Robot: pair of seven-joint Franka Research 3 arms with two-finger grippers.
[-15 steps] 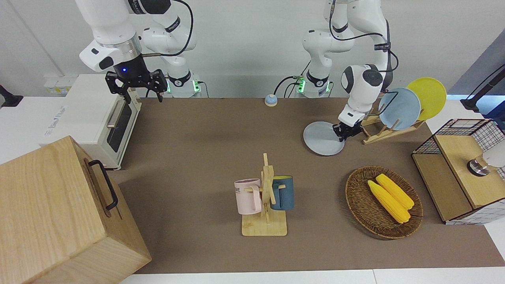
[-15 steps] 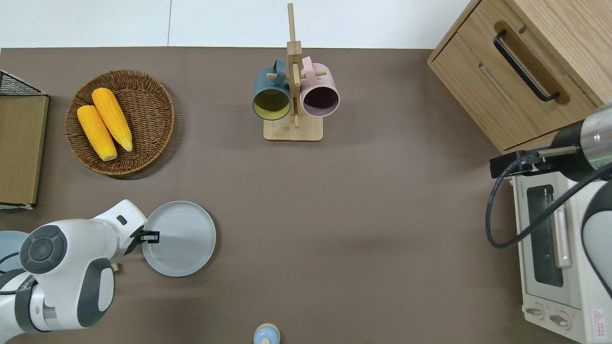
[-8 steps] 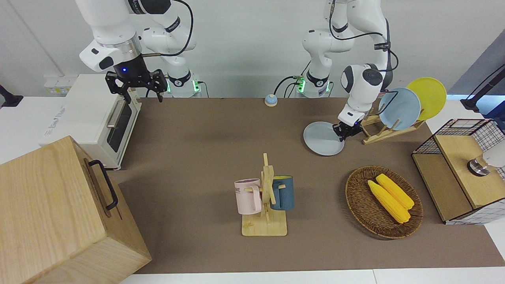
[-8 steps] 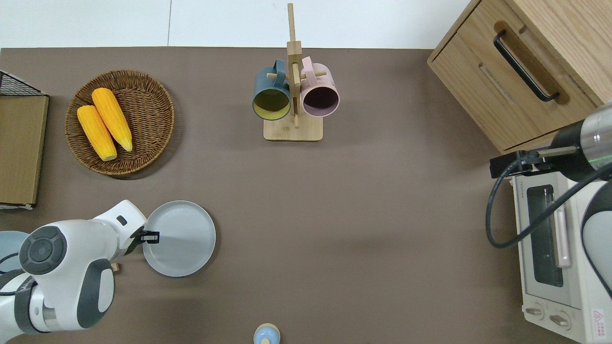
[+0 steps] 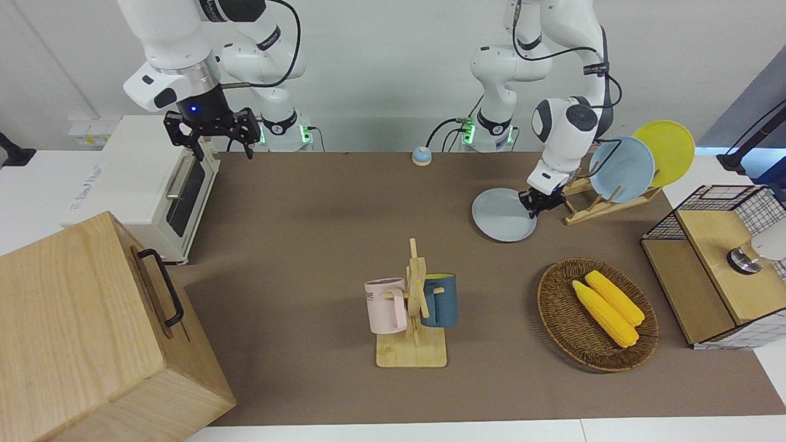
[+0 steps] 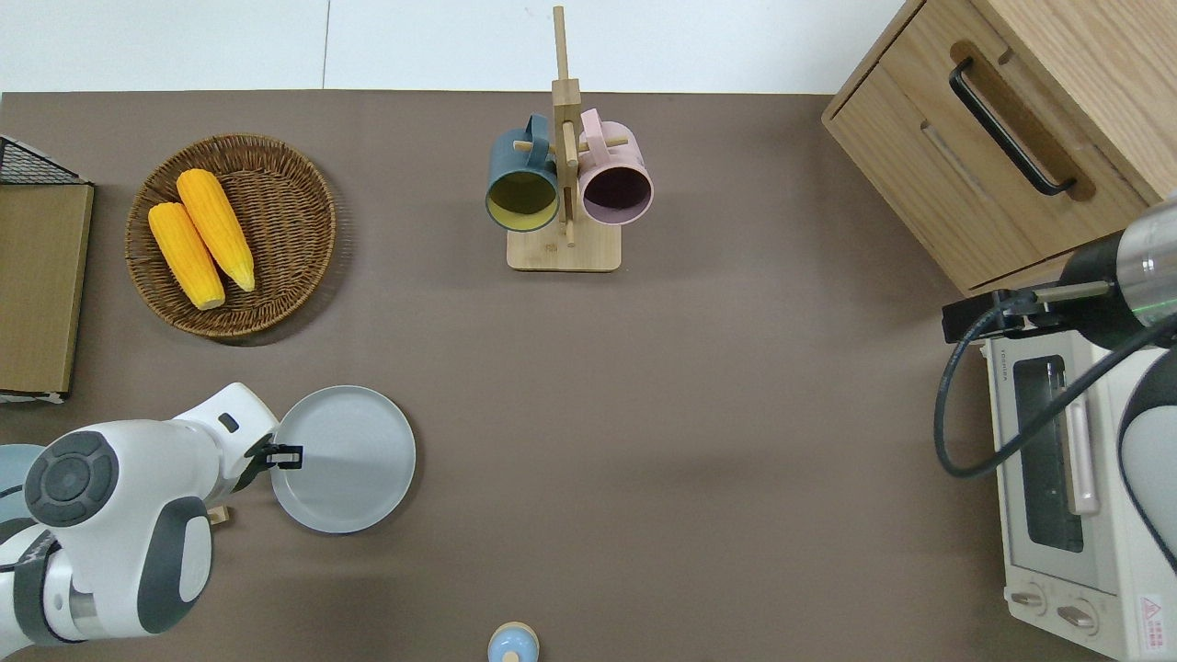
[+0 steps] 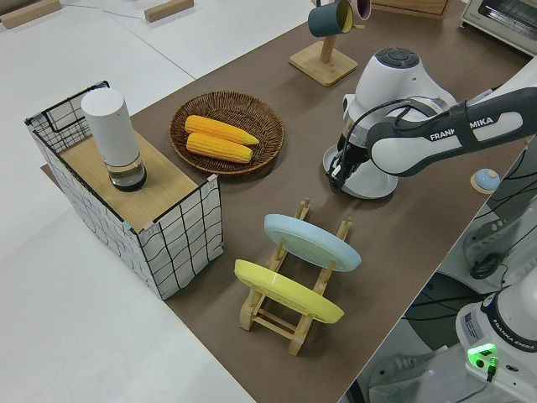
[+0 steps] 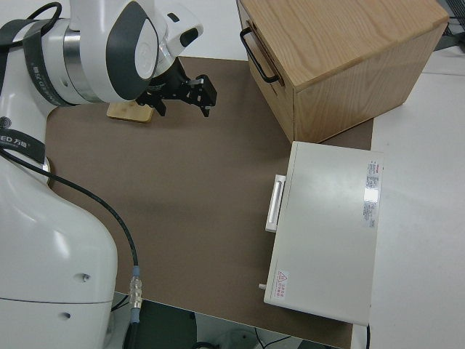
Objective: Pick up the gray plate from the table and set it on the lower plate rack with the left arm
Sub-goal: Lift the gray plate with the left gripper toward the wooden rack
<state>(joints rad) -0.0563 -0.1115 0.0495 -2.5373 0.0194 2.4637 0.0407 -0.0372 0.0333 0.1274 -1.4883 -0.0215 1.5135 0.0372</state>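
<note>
Left gripper clamped on the gray plate rim; plate tilted, edge raised off the table. Right arm parked, its fingers spread apart.

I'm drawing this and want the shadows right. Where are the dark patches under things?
Overhead view: a soft shadow hugs the round woven basket on its edge nearer the robots. Front view: the pale gray round plate casts only a thin dark rim; a blurry shade lies beside the big wooden box.

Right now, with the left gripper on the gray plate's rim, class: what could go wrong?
The left gripper holds the gray plate only at its rim, so it could tilt or slip. The lower plate rack already holds the light blue plate and yellow plate; the gray one might knock them.
</note>
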